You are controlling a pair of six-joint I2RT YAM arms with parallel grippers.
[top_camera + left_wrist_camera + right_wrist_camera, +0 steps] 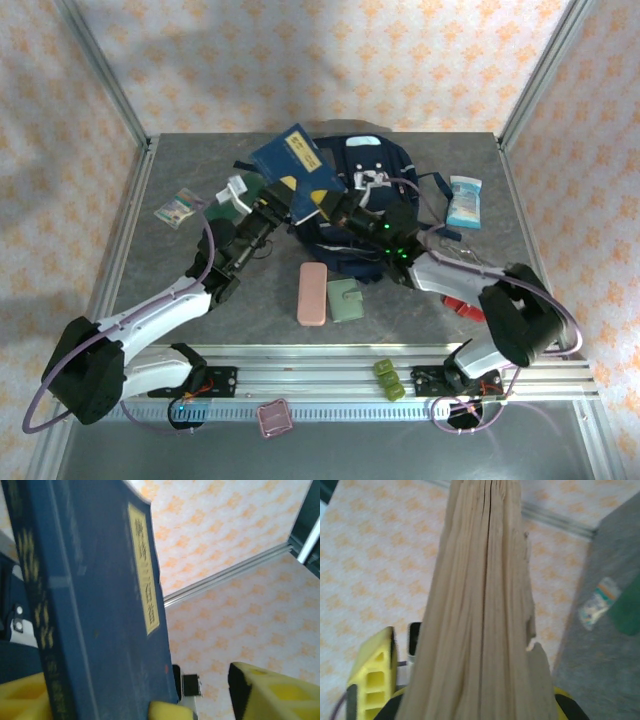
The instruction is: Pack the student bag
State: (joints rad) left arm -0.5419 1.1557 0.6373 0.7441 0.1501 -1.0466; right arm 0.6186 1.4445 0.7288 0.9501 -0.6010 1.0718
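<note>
**Navy book held up between two grippers in front of the backpack**

A cream label is seen on the cover of a navy book (90, 605), printed top to bottom with Chinese characters. The last three are read as 三百首, while the ones above them are too blurred to be made out with certainty. Gold characters are also carried down the spine, but they cannot be read.

In the left wrist view, the left gripper (150, 700) is shown with its jaws spread. The book is laid against the finger at the lower left, and a gap of wallpaper is left between the cover and the other yellow finger (270, 690).

In the right wrist view, the book's tan page edges (485, 605) are stood up between the fingers of the right gripper (470, 695), which are pressed in on the book from both sides.

From above, the book (293, 155) is seen raised and tilted over the far middle of the table (150, 270), with the left gripper (290, 200) and the right gripper (335, 205) set at its lower edge. The backpack (405, 170) is laid just behind and to the right of them, partly hidden by the raised book. A pink case (312, 293) and a green wallet (347, 298) are placed side by side nearer the arms.
</note>
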